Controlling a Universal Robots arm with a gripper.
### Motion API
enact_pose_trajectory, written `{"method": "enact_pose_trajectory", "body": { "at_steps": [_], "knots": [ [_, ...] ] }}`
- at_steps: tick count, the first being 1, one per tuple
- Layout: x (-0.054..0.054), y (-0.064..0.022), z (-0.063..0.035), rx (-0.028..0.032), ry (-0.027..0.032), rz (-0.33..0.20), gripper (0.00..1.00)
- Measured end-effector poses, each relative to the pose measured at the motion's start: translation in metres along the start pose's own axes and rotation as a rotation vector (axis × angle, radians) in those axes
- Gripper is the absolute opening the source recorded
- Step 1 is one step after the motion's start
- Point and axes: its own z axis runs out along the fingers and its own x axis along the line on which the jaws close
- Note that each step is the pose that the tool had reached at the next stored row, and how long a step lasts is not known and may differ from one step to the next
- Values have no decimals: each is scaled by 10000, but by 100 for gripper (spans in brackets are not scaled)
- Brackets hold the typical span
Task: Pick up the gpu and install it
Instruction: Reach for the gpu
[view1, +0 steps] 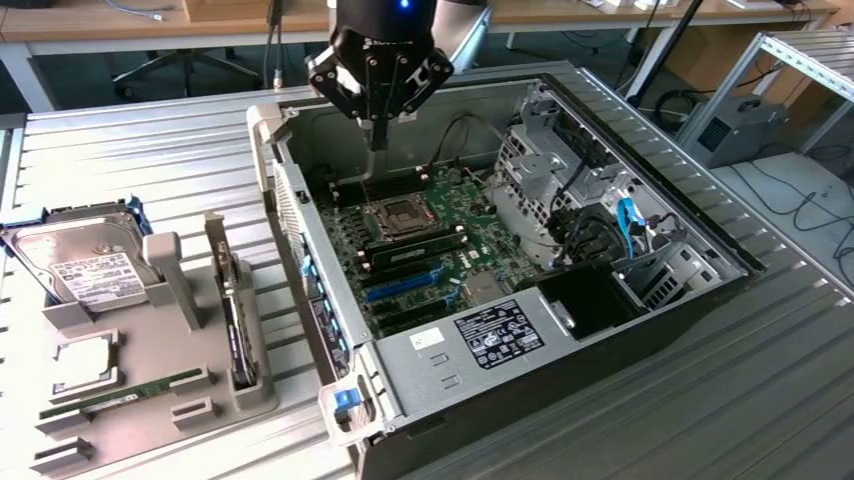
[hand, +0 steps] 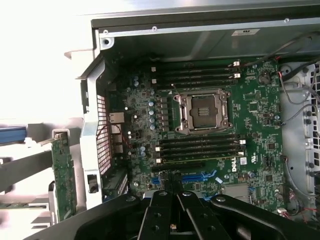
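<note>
At the exterior view's left, beside the hard drive (view1: 83, 272), the gpu (view1: 240, 325) stands edge-on in a grey holder (view1: 167, 270). Right of it, the gripper (view1: 378, 132), fingers pinched together and empty, hangs over the open computer case's (view1: 400, 372) far side.

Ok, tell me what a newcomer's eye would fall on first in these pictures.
First comes the open computer case in the middle of the exterior view, its green motherboard and bare processor socket exposed. Next is the black gripper hanging over the case's far end. At the exterior view's left, the gpu stands edge-on in a grey rack beside a hard drive, not yet picked up.
</note>
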Motion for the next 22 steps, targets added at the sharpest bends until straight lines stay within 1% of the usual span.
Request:
{"method": "enact_pose_trajectory", "body": {
  "at_steps": [22],
  "knots": [
    [68,-5,-1,-1,0,0,11]
  ]
}}
